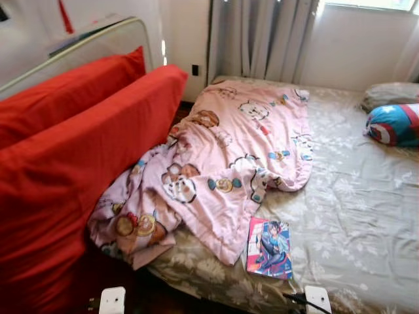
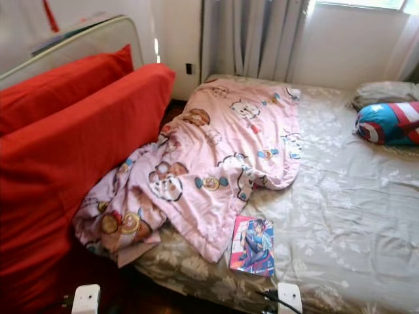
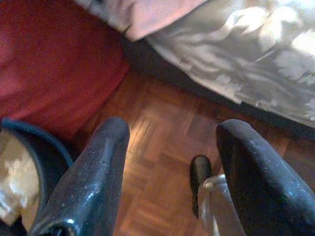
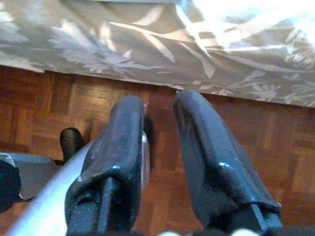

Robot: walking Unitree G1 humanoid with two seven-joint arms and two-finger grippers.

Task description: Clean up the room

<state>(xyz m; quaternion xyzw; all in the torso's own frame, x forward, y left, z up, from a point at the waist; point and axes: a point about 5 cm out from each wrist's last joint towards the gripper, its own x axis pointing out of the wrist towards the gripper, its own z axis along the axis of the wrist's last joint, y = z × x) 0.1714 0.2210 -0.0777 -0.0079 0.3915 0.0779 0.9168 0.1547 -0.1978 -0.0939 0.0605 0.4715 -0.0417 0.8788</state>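
- The left gripper (image 3: 170,147) is seen hanging over the parquet floor (image 3: 157,147), its two black fingers spread wide apart with nothing between them.
- The right gripper (image 4: 160,132) is held low over the same wooden floor beside the bed edge; its fingers are parted by a narrow gap and nothing is held.
- A bed (image 1: 366,216) covered by a grey-beige floral sheet is seen ahead.
- A crumpled pink cartoon-print blanket (image 1: 229,163) is spread across the bed's left part, one end hanging over the edge.
- A comic book (image 1: 269,248) is laid on the sheet near the front edge, just beside the blanket.
- Red cushions (image 1: 72,150) are propped at the left; a blue and red pillow (image 1: 393,124) lies at the far right, below a curtained window (image 1: 262,36).
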